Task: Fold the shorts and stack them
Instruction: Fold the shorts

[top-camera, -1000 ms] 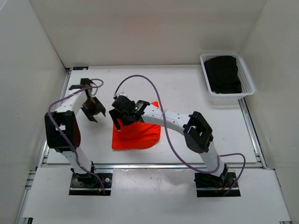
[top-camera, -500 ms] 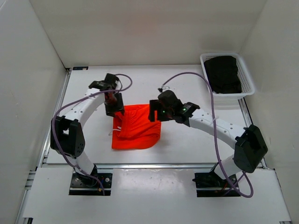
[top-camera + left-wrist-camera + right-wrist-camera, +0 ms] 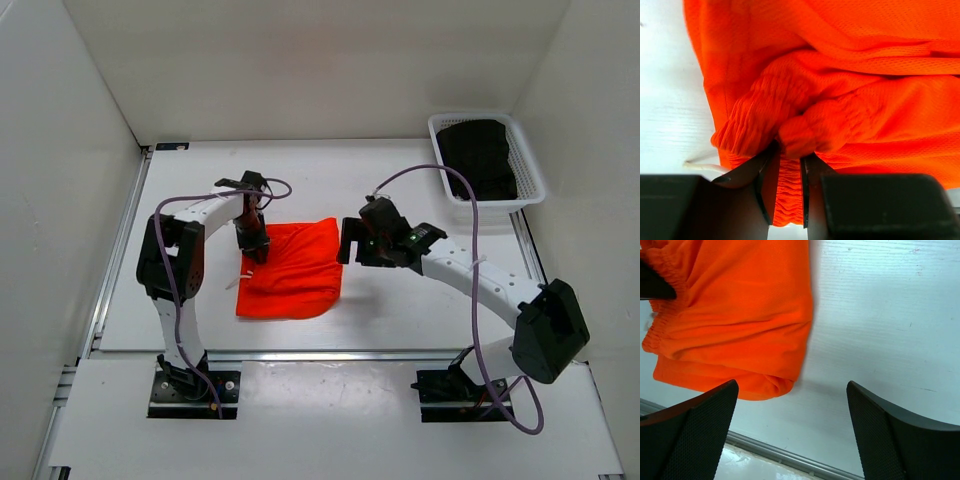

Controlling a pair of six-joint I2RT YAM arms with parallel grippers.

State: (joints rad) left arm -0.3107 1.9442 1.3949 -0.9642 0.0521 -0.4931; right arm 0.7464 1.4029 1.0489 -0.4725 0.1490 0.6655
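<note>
the shorts (image 3: 290,268) lay bunched on the table (image 3: 430,300), left of its middle and nearer the near edge than the far one. they were partly doubled over but not yet a neat fold. the left gripper (image 3: 788,165) was pinching a ridge of the gathered elastic waistband (image 3: 765,110) at the garment's far left corner, and the white drawstring (image 3: 700,162) trailed beside it. the right gripper (image 3: 362,243) hovered just off the shorts' right edge, fingers spread and holding nothing. the step in hand looked like the fold itself. next, i judged, the right gripper would need a hold on the right side so both arms could draw the thin fabric flat. a basket (image 3: 436,150) of dark clothes (image 3: 480,158) sat in the far right corner.
</note>
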